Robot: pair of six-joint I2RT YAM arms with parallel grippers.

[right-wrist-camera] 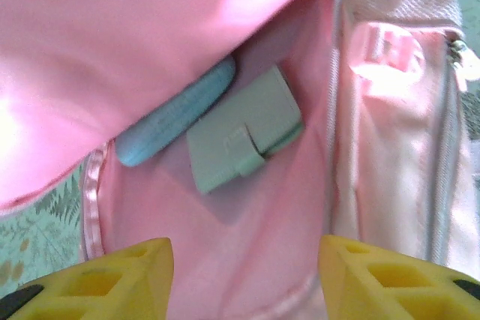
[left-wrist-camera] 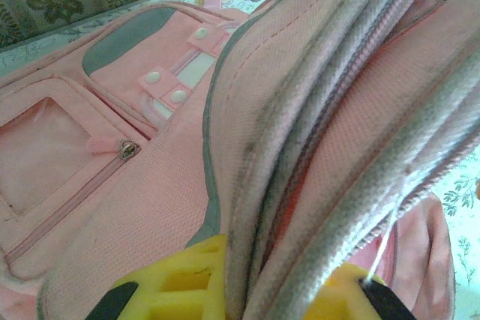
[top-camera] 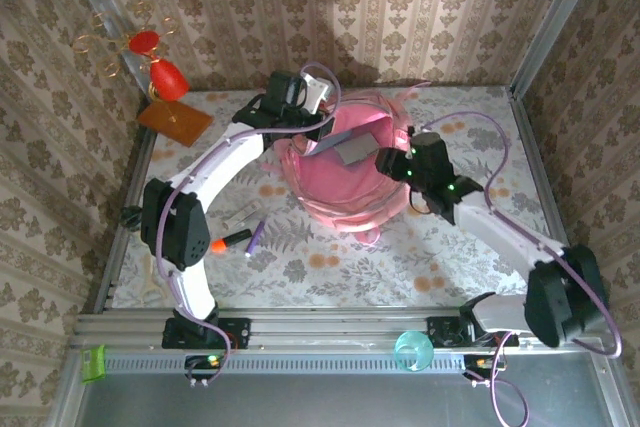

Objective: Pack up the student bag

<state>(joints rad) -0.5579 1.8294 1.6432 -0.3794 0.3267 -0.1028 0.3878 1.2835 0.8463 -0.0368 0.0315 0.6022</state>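
The backpack gapes toward the right gripper, whose spread jaws face bare pink lining, with a grey wallet and a blue case lying deeper in. The left gripper, clamped on the rim, blocks the far left side. The table right of the bag lies free; a marker and a purple pen lie to its left.
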